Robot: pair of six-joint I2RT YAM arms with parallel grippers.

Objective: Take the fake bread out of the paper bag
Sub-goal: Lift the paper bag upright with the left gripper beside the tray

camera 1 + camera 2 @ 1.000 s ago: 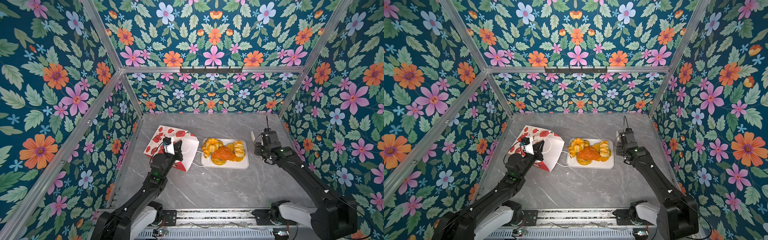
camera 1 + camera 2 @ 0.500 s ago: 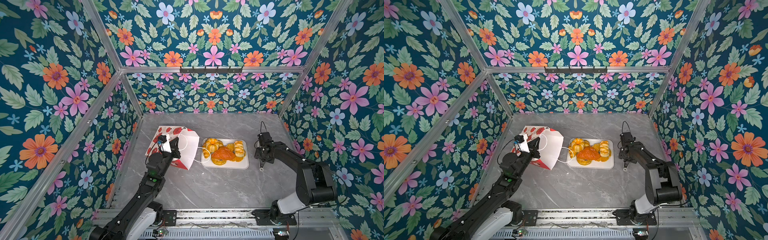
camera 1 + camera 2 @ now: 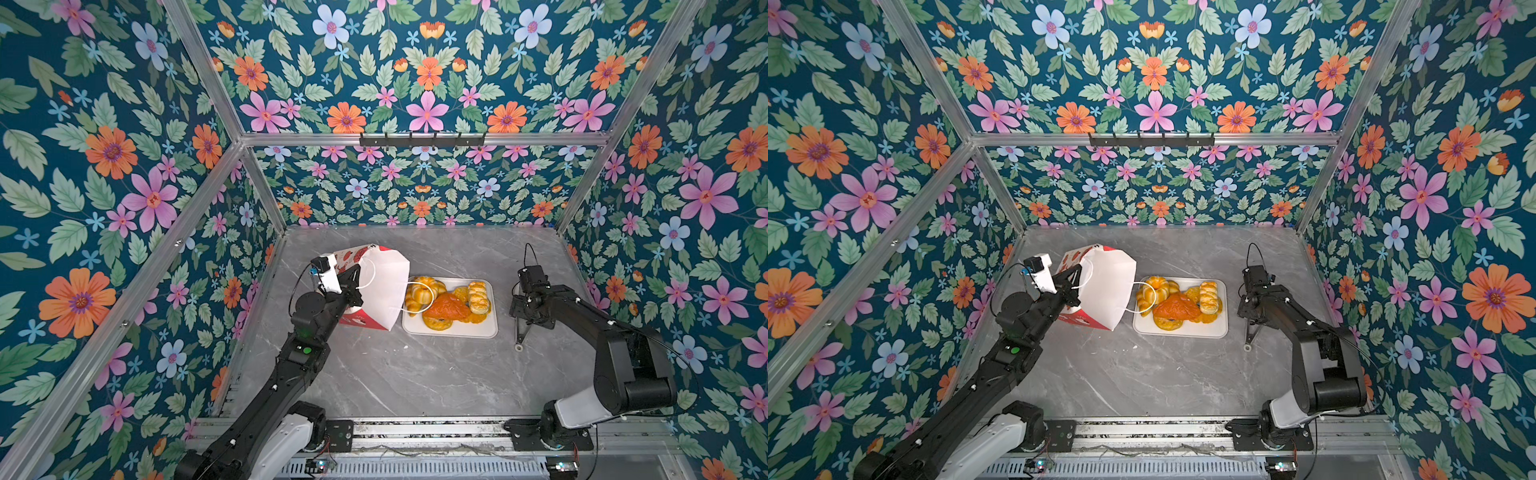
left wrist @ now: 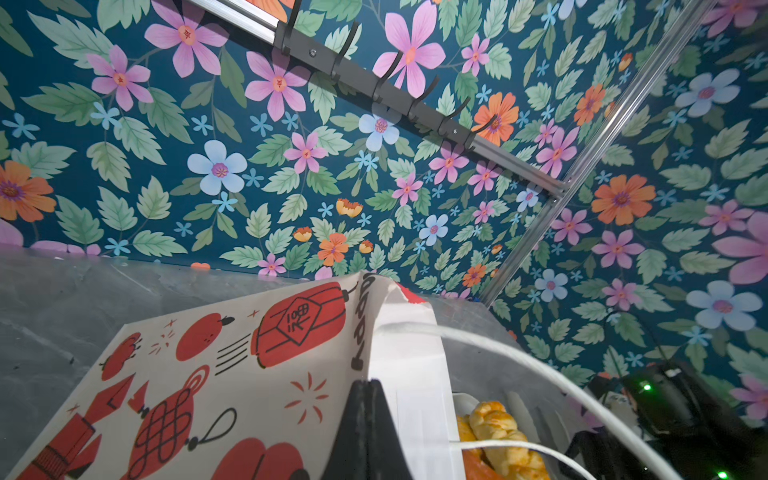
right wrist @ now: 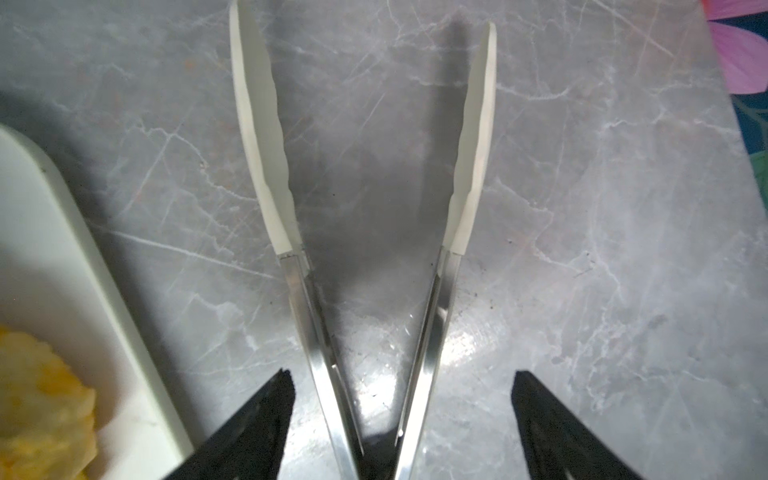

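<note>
My right pincer (image 5: pixel 403 374) is standing wide, gripping nothing — the tongs (image 5: pixel 432 307) are lying loose between its jaws. Near on its left the bread (image 3: pixel 444 305) is sitting heaped on the tray (image 3: pixel 457 333), out of the bag (image 3: pixel 386 286). Beyond, my left pincer (image 4: pixel 365 386) is clamping the bag's wall, the bag leaning mouth-first toward the tray, cord (image 4: pixel 519 357) hanging over the bread. A second ago the bag was lying flatter and my right arm was reaching out, tongs raised.
</note>
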